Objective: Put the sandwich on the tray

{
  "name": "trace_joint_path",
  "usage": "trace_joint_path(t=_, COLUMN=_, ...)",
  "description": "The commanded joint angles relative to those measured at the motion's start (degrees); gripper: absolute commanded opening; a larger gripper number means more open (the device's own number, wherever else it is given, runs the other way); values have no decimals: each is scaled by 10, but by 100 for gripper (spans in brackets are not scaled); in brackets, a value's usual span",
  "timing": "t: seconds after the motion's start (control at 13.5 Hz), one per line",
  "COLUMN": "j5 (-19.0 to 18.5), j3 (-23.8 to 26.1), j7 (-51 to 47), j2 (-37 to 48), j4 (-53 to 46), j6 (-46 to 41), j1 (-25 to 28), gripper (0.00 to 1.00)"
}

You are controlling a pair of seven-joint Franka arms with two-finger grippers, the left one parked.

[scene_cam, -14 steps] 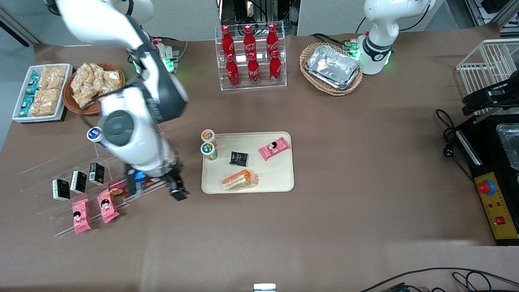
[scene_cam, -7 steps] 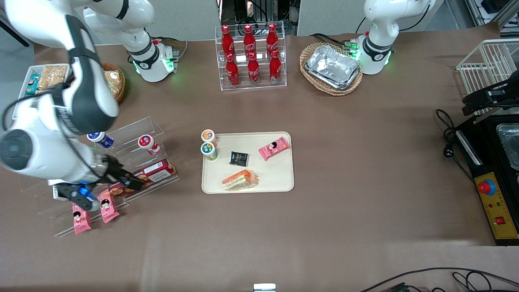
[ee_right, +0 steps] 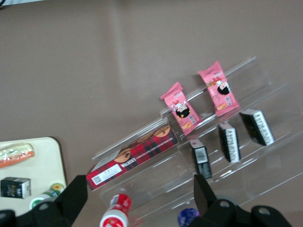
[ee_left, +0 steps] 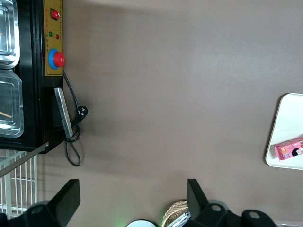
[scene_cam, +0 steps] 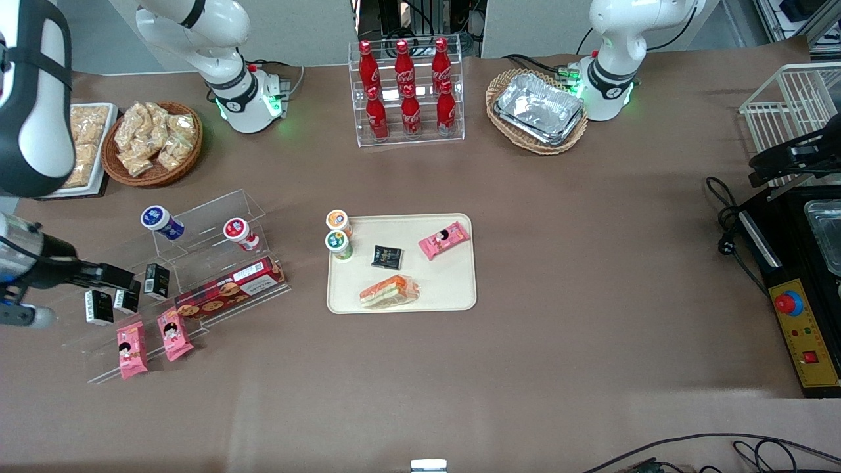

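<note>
The sandwich lies on the tray; the end effector hovers above the clear rack.

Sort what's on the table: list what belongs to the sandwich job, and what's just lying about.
Job: sandwich, lying on the tray; gripper, jaws open and empty, above the clear rack.

Lying about: pink packet, black carton, cola bottles, biscuit box.

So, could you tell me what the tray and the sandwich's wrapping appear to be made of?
The tray looks like matte cream plastic: uniform colour, rounded corners, low moulded rim. The sandwich lying on it seems wrapped in clear plastic film, since the filling shows through glossy crinkles. The gripper is open above the acrylic rack, holding nothing.
</note>
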State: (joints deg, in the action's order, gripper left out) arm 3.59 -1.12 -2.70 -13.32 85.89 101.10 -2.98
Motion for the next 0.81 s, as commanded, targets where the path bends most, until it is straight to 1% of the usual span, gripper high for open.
trace_joint_path(t=0.0, j5=-2, j3=-9, j7=51, j2=100, j4=112, j6=43, j1=7, gripper=100)
trace_joint_path(t=0.15, j5=-2, j3=-11, j7=46, j2=125, j4=134, j6=39, j1=10, gripper=100)
trace_joint_path(t=0.3, j5=-11, j3=-17, j7=45, j2=127, j4=128, j6=13, j1=27, gripper=100)
trace_joint_path(t=0.44, j5=-11, j3=-27, j7=44, j2=129, j4=126, j6=12, j1=34, gripper=100)
trace_joint_path(t=0.59, j5=-11, j3=-48, j7=45, j2=136, j4=126, j6=3, j1=53, gripper=100)
trace_joint_path(t=0.74, j5=-11, j3=-48, j7=44, j2=140, j4=127, j6=-4, j1=54, gripper=100)
